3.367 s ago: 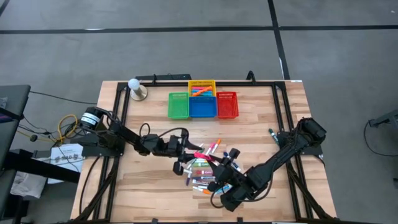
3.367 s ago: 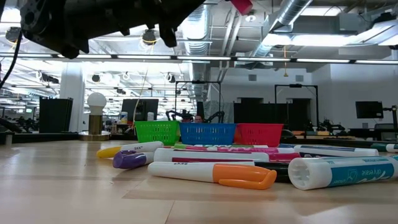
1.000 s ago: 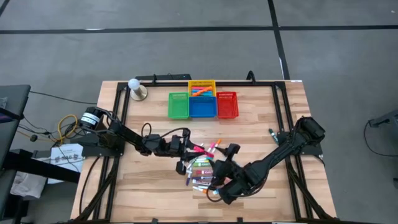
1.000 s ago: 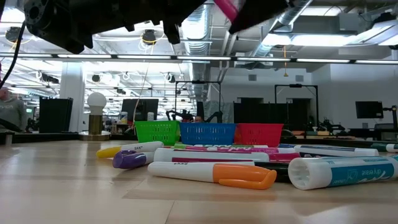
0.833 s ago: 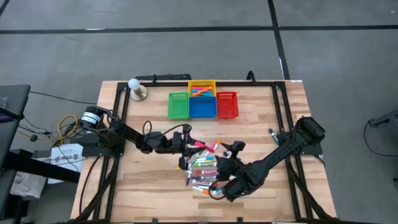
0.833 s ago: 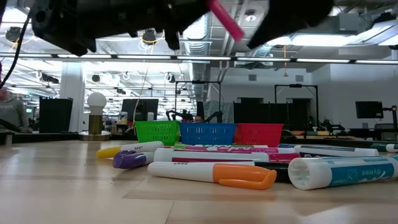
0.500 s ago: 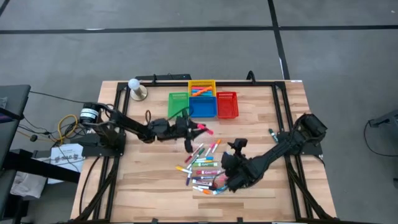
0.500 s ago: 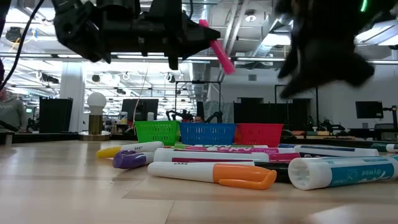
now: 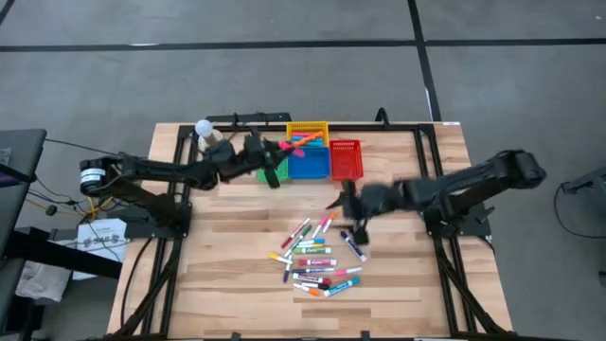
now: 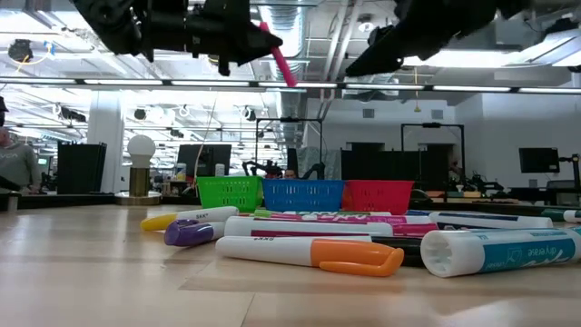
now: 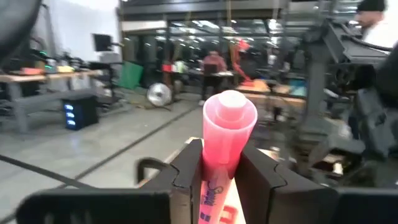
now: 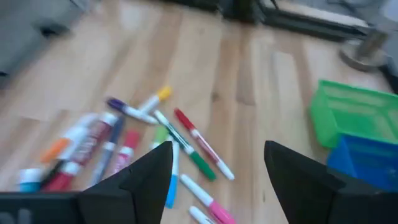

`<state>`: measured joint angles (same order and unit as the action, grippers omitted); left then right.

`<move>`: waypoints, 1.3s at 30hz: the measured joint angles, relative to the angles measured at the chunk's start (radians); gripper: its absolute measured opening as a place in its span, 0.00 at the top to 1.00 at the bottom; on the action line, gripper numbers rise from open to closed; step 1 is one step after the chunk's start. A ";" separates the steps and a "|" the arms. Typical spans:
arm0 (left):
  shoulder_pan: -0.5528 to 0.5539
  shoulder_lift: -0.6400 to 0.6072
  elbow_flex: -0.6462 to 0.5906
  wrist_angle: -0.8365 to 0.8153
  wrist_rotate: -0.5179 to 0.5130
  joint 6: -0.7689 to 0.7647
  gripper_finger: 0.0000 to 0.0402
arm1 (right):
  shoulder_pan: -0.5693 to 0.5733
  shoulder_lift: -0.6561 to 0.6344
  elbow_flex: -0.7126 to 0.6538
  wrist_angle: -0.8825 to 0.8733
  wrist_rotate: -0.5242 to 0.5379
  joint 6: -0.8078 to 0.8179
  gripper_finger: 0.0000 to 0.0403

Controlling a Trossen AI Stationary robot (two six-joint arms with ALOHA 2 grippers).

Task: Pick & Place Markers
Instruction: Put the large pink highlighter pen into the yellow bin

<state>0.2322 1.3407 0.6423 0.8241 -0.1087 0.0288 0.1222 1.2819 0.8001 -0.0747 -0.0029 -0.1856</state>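
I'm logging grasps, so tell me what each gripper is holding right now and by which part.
The left gripper clamps a pink-capped marker at its barrel, below the cap. The right gripper is open, holding nothing.

Baskets (image 9: pixel 309 156) line up at far centre of worktop (image 9: pixel 227 284), with left end effector (image 9: pixel 280 149) and its pink marker (image 9: pixel 291 148) over the green one. Lamp (image 9: pixel 207 135) stands far left. Markers (image 9: pixel 312 256) clutter the centre. Right end effector (image 9: pixel 345 202) hangs just right of and beyond that pile. Near left, near right and the strip between pile and baskets are bare wood.
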 joint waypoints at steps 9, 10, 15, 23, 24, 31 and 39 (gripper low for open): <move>0.233 0.119 0.018 -0.012 0.129 0.046 0.82 | -0.267 -0.173 -0.146 0.048 -0.216 0.095 0.48; 0.252 0.149 0.035 -0.010 0.137 0.046 0.82 | -0.269 -0.173 -0.161 0.067 -0.214 0.097 0.49; 0.289 0.298 0.156 -0.078 0.179 0.109 0.82 | -0.265 -0.139 -0.197 0.103 -0.145 0.127 0.50; 0.305 0.406 0.308 -0.177 0.172 0.164 0.80 | -0.252 -0.059 -0.198 0.119 -0.022 0.153 0.53; 0.312 0.410 0.315 -0.176 0.171 0.165 0.80 | -0.253 -0.050 -0.198 0.125 -0.017 0.153 0.54; 0.336 0.422 0.314 -0.198 0.170 0.162 0.80 | -0.253 -0.016 -0.198 0.141 -0.014 0.151 0.58; 0.331 0.424 0.312 -0.228 0.170 0.144 0.80 | -0.253 -0.018 -0.197 0.141 -0.015 0.152 0.62</move>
<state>0.5636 1.7645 0.9546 0.5960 0.0608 0.1730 -0.1307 1.2636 0.6029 0.0661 -0.0177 -0.0338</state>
